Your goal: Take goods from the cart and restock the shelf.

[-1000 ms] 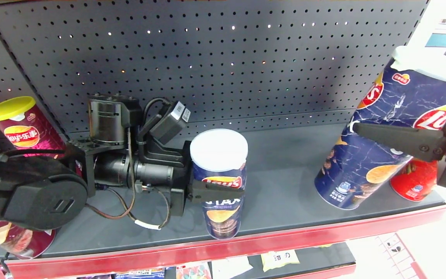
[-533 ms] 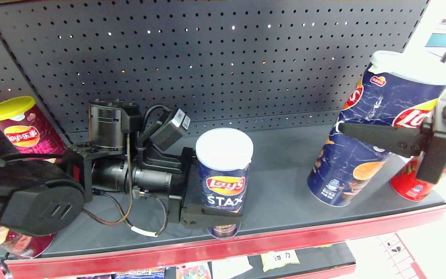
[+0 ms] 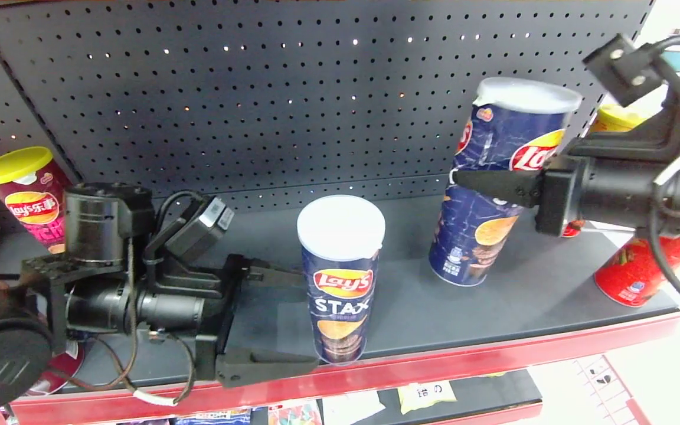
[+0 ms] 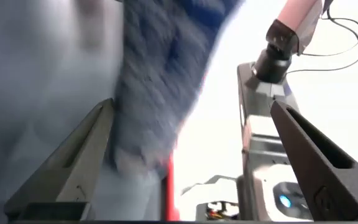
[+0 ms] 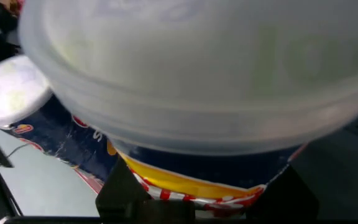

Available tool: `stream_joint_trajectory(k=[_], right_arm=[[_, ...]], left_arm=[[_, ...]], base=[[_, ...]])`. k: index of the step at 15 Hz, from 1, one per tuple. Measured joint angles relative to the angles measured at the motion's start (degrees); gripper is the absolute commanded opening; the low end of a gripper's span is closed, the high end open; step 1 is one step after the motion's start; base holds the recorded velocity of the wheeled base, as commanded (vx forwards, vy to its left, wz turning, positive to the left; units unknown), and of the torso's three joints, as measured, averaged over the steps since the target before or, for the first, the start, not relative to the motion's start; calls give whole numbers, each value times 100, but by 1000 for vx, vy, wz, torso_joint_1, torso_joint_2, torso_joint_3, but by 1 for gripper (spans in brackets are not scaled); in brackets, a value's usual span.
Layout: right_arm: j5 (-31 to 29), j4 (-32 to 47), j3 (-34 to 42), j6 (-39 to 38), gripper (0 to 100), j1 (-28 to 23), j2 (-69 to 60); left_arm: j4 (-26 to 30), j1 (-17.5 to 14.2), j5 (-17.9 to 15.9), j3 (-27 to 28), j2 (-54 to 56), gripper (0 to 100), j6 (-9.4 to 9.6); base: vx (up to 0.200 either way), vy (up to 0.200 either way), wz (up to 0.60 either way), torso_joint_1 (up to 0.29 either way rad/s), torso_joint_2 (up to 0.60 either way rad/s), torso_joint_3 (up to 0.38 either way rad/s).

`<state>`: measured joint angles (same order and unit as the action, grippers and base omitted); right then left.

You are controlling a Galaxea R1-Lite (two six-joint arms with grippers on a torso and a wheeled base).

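Withdrawn, left gripper gapes wide beside the small can at the shelf front edge; right gripper clamps the tall can.

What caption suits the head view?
Left gripper open beside a blue chip can on the shelf; right gripper holding a second can.

left arm covering lower part of maroon can and most of dark red item at shelf's front left corner. tall blue can hiding far finger of right gripper. right arm blocking most of yellow-lidded can and top of red can. packets on lower shelf being cut off by bottom edge, too small to identify. in left wrist view, short blue can showing as blur, print unreadable. in right wrist view, lid of tall blue can blurring, can body running off edge.
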<state>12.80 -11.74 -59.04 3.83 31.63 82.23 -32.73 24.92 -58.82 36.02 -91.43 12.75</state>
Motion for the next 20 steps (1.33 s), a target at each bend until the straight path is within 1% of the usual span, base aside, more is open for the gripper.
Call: stream_joint_trajectory(k=[2,5,8,11,12,13,16,20], right_arm=[[15,-156,-83,0,0,28,405],[22,-958,-317,-6,0,50,1078],[102,-1158,-697,-20,0,118,1664],[176,-1169,-1001,-24,0,177,2026],[178,-1163,-1083,-44,0,172,2108],[184,-1165,-1180,-60,0,179,2208],[189,-1152,-1379,-66,0,188,2425],[193,-1157,-1646,-68,0,262,2676]], left_arm=[[11,-257,-9,-573,435,100,-11],[13,-485,-9,-1370,1058,100,-28],[5,-549,37,-1781,1481,100,-28],[13,-563,127,-1883,1630,100,-61],[16,-577,171,-1860,1638,100,-167],[0,-585,227,-1805,1637,100,-217],[2,-601,358,-1726,1613,100,-228],[6,-612,394,-1707,1596,100,-235]], base=[[0,0,0,0,0,0],[0,0,0,0,0,0],[0,0,0,0,0,0],[0,0,0,0,0,0],[0,0,0,0,0,0],[0,0,0,0,0,0],[0,0,0,0,0,0],[0,0,0,0,0,0]])
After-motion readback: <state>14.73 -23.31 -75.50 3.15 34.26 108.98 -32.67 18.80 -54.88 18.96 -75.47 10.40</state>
